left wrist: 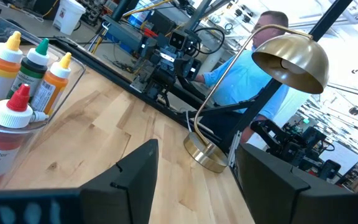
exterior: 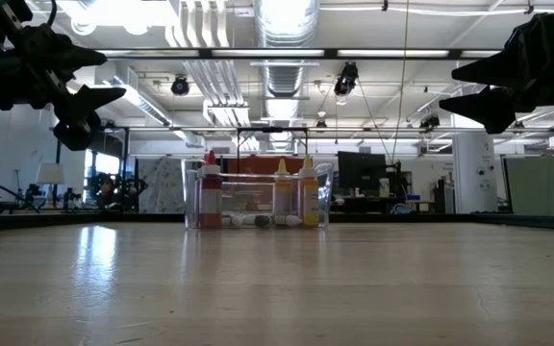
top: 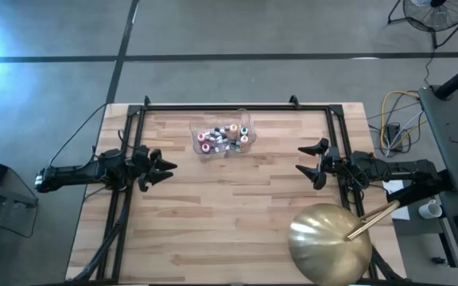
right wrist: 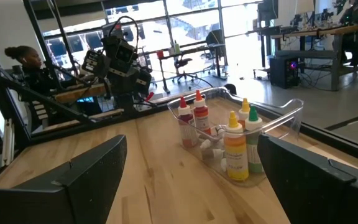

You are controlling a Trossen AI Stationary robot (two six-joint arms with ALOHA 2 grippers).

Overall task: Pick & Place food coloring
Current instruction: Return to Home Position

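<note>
An open-plan robotics lab: exposed ceiling ducts (exterior: pixel 287 24), a concrete floor (top: pixel 253 32), monitors (exterior: pixel 359 169), loose cables (top: pixel 393 119), a floor fan (top: pixel 436 11), and a person (left wrist: pixel 241 68) beyond the wooden table (top: pixel 237 214).

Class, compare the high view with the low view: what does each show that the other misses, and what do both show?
Only the high view shows the gold dome lamp at a corner of the table. Only the low view shows the ceiling ducts overhead. Both show the clear bin holding the food coloring bottles, with the left gripper and right gripper open and away from it.
</note>
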